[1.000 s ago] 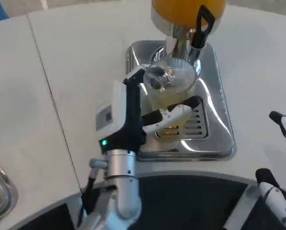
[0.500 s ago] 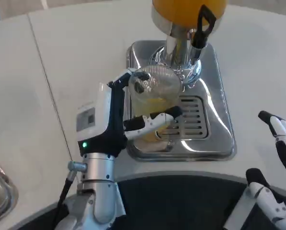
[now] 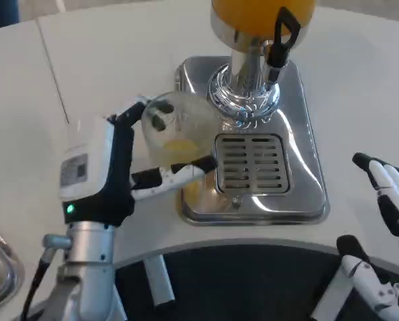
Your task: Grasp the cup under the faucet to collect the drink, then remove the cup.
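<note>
Clear plastic is what your left hand (image 3: 129,170) is wrapped around: the cup (image 3: 176,137), with a little yellow-orange drink pooled in its bottom. Your fingers (image 3: 179,174) cross its near side and a black fingertip shows at its far rim, so the cup is held between them. It sits over the left edge of the steel drip tray (image 3: 300,144), to the left of the slotted grate (image 3: 253,164) and off to the left of the faucet (image 3: 280,37). You can see the faucet's black lever on the right side of the dispenser's chrome column (image 3: 245,80), beneath the orange juice tank (image 3: 260,15).

Your right hand (image 3: 387,227) is well apart from all this, over the white counter (image 3: 360,80) at the right edge of the view. Its white and black fingers are spread apart and hold nothing.

At the lower left corner you can make out the rim of a metal container (image 3: 0,267) on the counter. A seam line (image 3: 55,87) runs across the counter's left side.
</note>
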Available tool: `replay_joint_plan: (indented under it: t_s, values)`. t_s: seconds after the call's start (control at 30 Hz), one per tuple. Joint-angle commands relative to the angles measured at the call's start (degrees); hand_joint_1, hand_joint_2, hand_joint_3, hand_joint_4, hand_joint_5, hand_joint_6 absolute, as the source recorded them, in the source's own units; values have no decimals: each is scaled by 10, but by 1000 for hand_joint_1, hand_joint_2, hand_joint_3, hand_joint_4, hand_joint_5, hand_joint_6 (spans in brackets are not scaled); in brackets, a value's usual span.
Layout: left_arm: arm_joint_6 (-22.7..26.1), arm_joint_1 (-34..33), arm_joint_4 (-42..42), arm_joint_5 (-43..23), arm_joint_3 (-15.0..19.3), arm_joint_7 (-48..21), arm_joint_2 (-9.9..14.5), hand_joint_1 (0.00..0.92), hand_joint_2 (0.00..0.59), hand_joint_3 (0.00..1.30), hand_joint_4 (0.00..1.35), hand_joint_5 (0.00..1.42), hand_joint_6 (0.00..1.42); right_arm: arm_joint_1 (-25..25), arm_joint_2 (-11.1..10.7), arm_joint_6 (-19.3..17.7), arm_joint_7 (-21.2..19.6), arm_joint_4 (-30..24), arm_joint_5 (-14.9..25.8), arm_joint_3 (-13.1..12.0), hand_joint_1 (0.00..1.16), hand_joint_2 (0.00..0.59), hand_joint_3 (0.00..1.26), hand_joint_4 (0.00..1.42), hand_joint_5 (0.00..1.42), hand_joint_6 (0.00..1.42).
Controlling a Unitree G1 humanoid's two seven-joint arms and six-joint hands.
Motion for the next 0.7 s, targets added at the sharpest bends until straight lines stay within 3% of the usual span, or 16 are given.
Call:
replay_joint_plan:
  t_s: [0.03,0.27,0.43,0.7]
  values:
    - [-35,33,-62,-6,12,-20,13,612,0,1102,1248,1424,1424,-3,-15,-20,-6,1,-10,-6,183,522,0,0,0,0]
    - [-55,97,-156,-25,42,-73,26,618,0,1102,1233,1424,1424,-19,-44,-56,-6,2,-30,-15,190,544,0,0,0,0]
    - [-65,141,-216,-34,62,-105,27,619,0,1102,1233,1424,1424,-23,-64,-108,-20,10,-40,-12,188,550,0,0,0,0]
    - [-88,214,-285,-43,79,-146,20,619,0,1102,1233,1424,1424,-12,-75,-176,-44,28,-28,-12,166,561,0,0,0,0]
